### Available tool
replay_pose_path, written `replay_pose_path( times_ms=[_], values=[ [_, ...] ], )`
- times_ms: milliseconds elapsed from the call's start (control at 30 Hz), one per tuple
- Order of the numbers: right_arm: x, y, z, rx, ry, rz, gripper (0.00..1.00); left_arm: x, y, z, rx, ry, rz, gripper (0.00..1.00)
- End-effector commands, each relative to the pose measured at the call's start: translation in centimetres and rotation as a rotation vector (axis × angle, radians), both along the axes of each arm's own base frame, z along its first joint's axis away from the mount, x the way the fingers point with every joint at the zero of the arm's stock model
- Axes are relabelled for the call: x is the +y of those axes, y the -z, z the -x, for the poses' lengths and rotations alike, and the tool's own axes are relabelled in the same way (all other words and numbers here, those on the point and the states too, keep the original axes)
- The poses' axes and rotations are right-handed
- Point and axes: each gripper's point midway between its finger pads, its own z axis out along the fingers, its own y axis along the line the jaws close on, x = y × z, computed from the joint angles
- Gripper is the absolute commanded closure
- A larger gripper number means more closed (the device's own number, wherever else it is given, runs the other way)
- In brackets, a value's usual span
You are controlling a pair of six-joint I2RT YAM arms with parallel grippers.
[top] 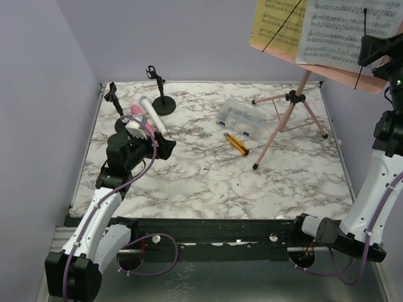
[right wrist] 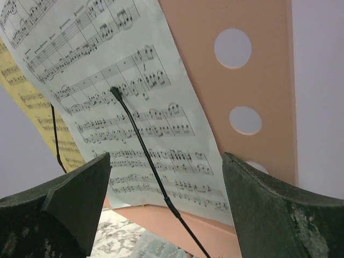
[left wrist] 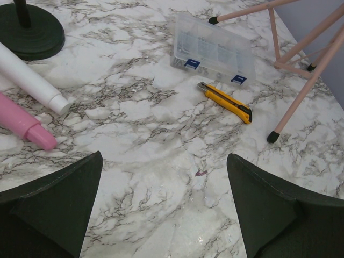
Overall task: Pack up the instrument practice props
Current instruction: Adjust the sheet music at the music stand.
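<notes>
Microphones come in a pair here: a pink microphone (left wrist: 21,121) and a white microphone (left wrist: 29,78) lie close together at the far left of the marble table (left wrist: 161,134). Both are long and round, like fat crayons. There are two black mic holders, each with a round foot and a thin post with a clip on top. The first mic holder (top: 164,106) stands just behind the white microphone, and the second mic holder (top: 113,95) stands in the far left corner. There is one music rack (top: 296,97), pink, on three thin legs at the far right, and its flat top has round holes in it. Two pages with printed notes lean on that top. The yellow page (top: 277,25) is on the left, and the white page (top: 349,31) covers its edge. A thin black wire crosses each page. One clear box (top: 242,116) sits near the rack's legs, and one yellow knife (top: 237,143) lies just in front of it. The left gripper (left wrist: 164,156) is spread wide, well above the table near the microphones, pinching nothing. The right gripper (right wrist: 166,156) is spread too, high up, facing the white page, pinching nothing.
</notes>
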Motion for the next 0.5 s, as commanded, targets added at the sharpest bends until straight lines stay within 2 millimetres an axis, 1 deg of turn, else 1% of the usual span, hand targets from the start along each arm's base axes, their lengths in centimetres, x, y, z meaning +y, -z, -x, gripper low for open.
replay_pose_path(
  times_ms=[0,267,467],
  values=[
    [-0.4,1.0,1.5,0.019,0.059,0.015,0.13,0.2,-1.5,-0.2,-0.039,-0.014,-0.007,0.01],
    [-1.2,2.8,2.2,0.051,0.116,0.011,0.13,0.2,-1.6,-0.2,-0.044,-0.014,-0.009,0.01],
    [-1.6,4.1,2.4,0.083,0.132,-0.009,0.13,0.2,-1.7,-0.2,-0.045,-0.015,-0.008,0.01]
  ],
)
